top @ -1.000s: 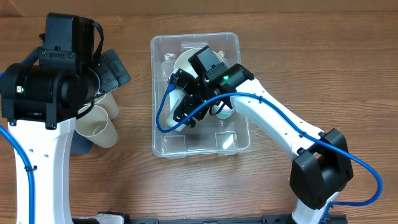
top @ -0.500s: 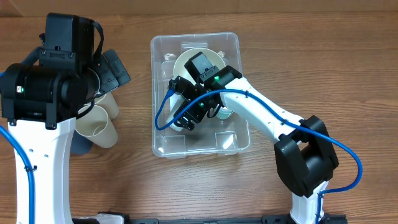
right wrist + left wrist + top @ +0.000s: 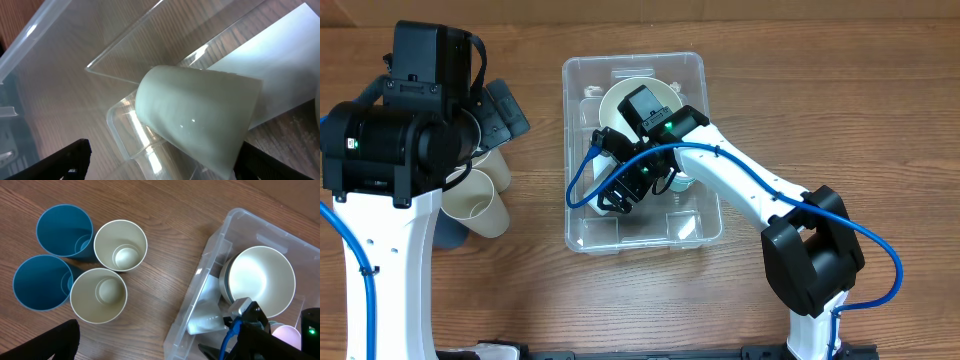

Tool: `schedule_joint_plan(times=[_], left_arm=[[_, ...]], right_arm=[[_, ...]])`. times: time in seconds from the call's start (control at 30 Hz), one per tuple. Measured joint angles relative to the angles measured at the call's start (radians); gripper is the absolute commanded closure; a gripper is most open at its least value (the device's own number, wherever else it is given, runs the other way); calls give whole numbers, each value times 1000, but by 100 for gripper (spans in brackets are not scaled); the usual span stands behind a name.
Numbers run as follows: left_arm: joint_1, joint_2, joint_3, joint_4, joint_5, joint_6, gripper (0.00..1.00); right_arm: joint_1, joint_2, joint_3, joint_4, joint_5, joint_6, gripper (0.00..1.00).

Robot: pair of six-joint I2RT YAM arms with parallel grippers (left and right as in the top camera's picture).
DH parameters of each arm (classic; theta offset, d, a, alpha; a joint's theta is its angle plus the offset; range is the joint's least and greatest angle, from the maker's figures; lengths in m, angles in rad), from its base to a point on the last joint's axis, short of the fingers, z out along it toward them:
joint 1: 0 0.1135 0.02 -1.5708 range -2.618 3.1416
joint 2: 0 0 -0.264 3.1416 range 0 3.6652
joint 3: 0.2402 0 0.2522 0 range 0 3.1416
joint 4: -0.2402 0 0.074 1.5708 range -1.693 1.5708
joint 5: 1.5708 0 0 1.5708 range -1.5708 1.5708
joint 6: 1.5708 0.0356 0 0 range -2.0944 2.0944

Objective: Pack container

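While my right gripper [image 3: 617,192] hung inside the container [image 3: 695,70] at mid-table, jaws spread astride a cream cup [image 3: 200,120] lying on its side (loose, I judged), the left gripper [image 3: 505,112], also spread wide, hovered apart over spare cups [image 3: 120,245].

Clear container [image 3: 705,228] before me, upright and open.
Rectangular, rounded corners, rimmed, sitting flat on my table [image 3: 820,100].

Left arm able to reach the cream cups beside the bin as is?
Probably yes. The left gripper is open above them, and the cream cups stand upright, mouths uncovered. The blue cups crowd one side, so finger room there looks tight.
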Motion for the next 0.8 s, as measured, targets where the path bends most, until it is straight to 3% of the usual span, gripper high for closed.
schedule_joint_plan(times=[0.27,0.8], left_arm=[[0,0,0,0,0,0,0],[0,0,0,-8,0,0,0]], right_arm=[[0,-44,0,-10,-30,5,20],[0,-62,0,-6,64,30,13]])
